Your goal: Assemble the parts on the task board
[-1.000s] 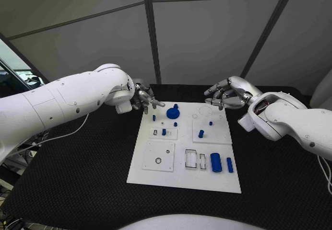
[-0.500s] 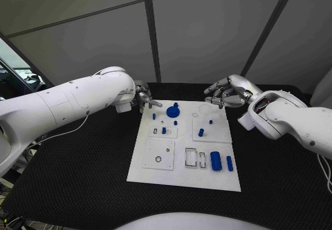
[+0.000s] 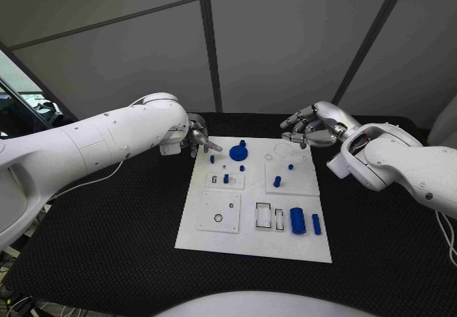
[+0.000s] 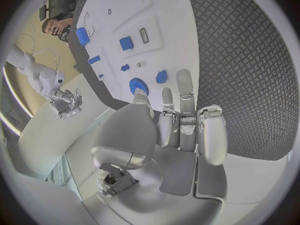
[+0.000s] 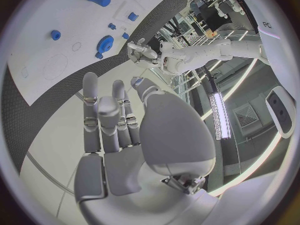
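The left hand (image 3: 198, 137), fingers loosely spread and empty, hovers at the far left corner of the task board (image 3: 217, 238) on the black desk (image 3: 114, 224); the blue gear (image 3: 237, 155) lies just beside it, toward the board's middle. The right hand (image 3: 310, 129), also empty, hangs farther off. No legible writing.
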Action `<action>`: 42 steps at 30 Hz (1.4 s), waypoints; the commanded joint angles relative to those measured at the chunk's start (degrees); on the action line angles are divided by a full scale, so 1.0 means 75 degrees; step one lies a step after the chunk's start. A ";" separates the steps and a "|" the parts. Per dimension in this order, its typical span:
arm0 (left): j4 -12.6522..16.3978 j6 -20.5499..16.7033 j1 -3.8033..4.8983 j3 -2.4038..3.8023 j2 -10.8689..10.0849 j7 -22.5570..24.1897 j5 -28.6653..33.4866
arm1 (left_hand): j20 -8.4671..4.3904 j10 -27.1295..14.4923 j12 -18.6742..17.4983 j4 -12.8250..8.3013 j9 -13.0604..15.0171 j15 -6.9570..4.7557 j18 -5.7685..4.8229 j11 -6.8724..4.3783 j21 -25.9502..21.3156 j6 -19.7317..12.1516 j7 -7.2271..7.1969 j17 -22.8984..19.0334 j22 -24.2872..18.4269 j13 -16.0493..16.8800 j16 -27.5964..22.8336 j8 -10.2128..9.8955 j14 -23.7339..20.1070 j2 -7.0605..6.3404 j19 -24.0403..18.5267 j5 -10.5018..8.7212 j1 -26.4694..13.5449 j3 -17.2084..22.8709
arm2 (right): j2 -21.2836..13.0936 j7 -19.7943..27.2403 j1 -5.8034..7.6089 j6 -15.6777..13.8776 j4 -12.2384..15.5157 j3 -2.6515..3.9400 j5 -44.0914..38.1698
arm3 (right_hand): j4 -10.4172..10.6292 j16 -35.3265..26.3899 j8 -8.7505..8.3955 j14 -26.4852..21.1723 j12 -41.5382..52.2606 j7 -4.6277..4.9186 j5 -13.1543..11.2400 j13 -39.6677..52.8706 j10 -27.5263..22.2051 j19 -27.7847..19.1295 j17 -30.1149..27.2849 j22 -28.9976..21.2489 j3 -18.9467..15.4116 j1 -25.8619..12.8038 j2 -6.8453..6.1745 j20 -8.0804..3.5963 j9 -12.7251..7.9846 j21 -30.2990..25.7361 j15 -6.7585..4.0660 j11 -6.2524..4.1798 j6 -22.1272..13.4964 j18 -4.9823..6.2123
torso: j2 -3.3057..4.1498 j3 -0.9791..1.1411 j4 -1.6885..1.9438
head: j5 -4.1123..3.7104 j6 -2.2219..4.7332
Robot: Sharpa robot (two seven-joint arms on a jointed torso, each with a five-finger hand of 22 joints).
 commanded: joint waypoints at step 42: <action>-0.0425 0.0311 -0.0222 -0.0029 0.0324 -0.0112 -0.0131 | -0.0003 -0.0112 -0.0137 -0.0070 0.0015 0.0041 -0.1271 0.0051 -0.0101 -0.0019 0.0043 0.0187 0.1313 0.0207 0.0048 -0.0195 -0.0135 0.0181 0.0356 0.0031 0.0216 0.0023 | 0.0040 0.0041 0.0017 0.0005 -0.0004 0.0007 -0.0022 | 0.0034 -0.0017 0.0009 0.0035 -0.0048 0.0033 0.0073 -0.0033 -0.0015 0.0095 0.0025 0.0010 0.0051 -0.0051 -0.0041 0.0005 -0.0006 -0.0021 -0.0011 -0.0013 0.0021 0.0128 | -0.0009 0.0009 0.0001 | -0.0020 -0.0050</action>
